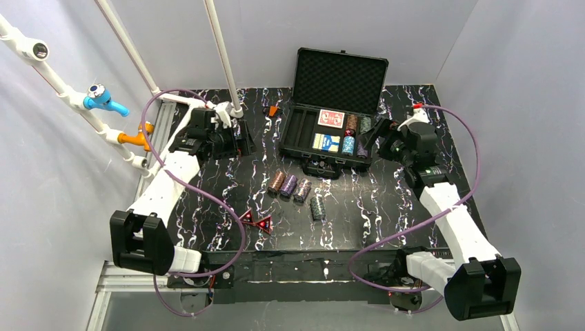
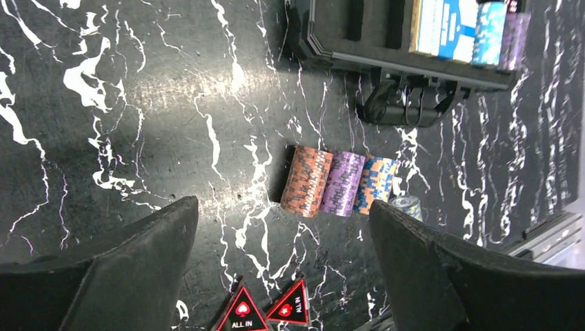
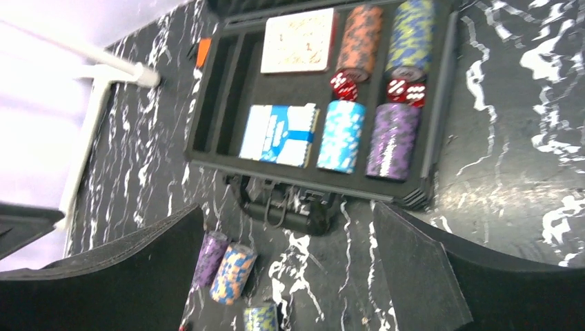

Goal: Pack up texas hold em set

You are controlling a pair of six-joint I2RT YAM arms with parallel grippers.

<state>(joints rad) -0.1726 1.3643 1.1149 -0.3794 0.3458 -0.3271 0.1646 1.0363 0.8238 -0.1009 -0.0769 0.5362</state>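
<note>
Case (image 1: 298,128) stands open at upper centre of the overhead view, half filled, its left slots bare. Four loose chip stacks (image 1: 289,185) and two red triangles (image 1: 255,221) lie below it on the table (image 1: 359,193).

Left wrist view: the left gripper (image 2: 281,207) is spread wide and empty above three stacks that lie side by side, touching, at mid-frame.

Right wrist view: the right gripper (image 3: 288,209) is equally wide and empty, with the case filling the upper half.

As I judge it, the risk is that pinching one lying stack nudges its neighbours, or lets its chips fan apart and roll away.
</note>
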